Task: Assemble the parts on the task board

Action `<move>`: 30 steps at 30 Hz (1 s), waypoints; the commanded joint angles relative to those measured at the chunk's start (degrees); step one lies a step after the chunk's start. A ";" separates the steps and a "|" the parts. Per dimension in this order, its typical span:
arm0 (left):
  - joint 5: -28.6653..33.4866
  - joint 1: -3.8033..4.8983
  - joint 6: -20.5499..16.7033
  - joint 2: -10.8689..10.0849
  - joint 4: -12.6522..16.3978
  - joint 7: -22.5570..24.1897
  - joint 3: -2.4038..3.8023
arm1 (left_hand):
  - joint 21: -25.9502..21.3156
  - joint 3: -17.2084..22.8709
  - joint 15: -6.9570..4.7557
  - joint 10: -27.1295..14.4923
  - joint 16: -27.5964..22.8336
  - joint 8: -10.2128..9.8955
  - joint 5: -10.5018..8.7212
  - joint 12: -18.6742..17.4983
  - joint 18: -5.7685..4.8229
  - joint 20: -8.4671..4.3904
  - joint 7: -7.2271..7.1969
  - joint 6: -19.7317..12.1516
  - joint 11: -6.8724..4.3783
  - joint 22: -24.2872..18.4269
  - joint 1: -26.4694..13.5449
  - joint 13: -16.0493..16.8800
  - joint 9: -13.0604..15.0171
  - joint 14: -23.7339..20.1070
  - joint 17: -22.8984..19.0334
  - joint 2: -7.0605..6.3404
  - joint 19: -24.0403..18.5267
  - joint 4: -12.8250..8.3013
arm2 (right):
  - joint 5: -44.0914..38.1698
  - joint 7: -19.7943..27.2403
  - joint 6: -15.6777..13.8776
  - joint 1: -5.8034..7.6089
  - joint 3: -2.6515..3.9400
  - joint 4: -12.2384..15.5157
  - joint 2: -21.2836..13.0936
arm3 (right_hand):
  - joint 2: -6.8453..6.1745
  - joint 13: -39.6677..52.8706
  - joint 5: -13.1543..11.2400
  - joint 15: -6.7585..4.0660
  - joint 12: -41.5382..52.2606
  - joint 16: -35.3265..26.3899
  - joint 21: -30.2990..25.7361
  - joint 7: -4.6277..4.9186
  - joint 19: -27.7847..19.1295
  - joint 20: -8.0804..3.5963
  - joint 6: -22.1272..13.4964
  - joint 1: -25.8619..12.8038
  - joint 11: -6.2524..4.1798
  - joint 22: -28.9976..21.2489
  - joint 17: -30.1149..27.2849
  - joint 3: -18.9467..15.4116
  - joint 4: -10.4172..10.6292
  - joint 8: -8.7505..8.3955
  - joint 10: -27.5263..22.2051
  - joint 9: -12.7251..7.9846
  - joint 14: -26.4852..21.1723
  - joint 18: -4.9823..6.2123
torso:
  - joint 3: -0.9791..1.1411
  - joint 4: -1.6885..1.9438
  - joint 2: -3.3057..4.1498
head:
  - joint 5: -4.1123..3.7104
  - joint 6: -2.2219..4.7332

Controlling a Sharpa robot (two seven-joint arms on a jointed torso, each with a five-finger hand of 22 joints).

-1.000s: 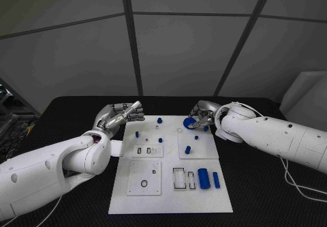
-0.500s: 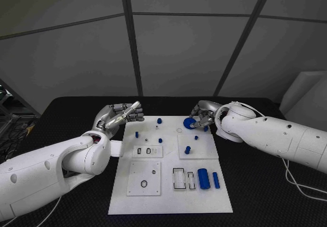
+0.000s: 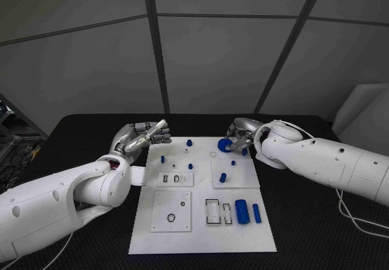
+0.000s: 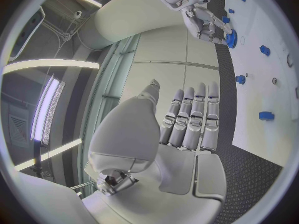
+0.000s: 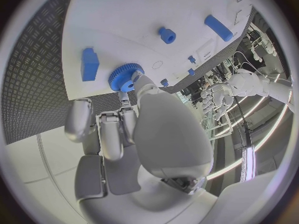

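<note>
right hand (image 3: 236, 139) pinches blue gear (image 3: 225, 145) over task board (image 3: 203, 236).

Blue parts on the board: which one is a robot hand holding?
The blue toothed gear at the board's far edge, held by the right hand; the other blue parts lie untouched.

Grey panelled wall (image 3: 211, 62), black table (image 3: 97, 126)

The board (image 3: 203, 236) lies in the middle of the surface (image 3: 308, 225). Left hand (image 3: 144, 136) hangs just off the board's far left corner; right hand (image 3: 236, 140) is over its far right edge, holding a gear (image 3: 225, 145). Two cylinders (image 3: 242, 212) lie side by side near the right edge, pegs (image 3: 190, 143) farther back.
</note>
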 commanded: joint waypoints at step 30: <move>-0.35 0.11 0.10 0.10 0.08 0.15 0.06 | 0.07 0.09 -0.14 -0.07 -0.31 -0.31 -0.24 -0.30 -0.43 0.09 0.41 0.03 0.36 0.08 -0.15 -0.07 -0.05 -0.33 0.11 0.58 -0.32 -0.42 | -10.70 -5.38 -8.60 0.07 0.01 9.15 4.22 | 1.19 2.45 0.24 -0.90 0.15 0.48 0.55 -1.77 0.61 -0.62 4.02 -2.33 -0.64 0.81 6.34 3.42 -0.56 -0.64 0.45 -0.04 4.33 -0.73 | -0.04 0.16 0.05 | 1.06 -0.12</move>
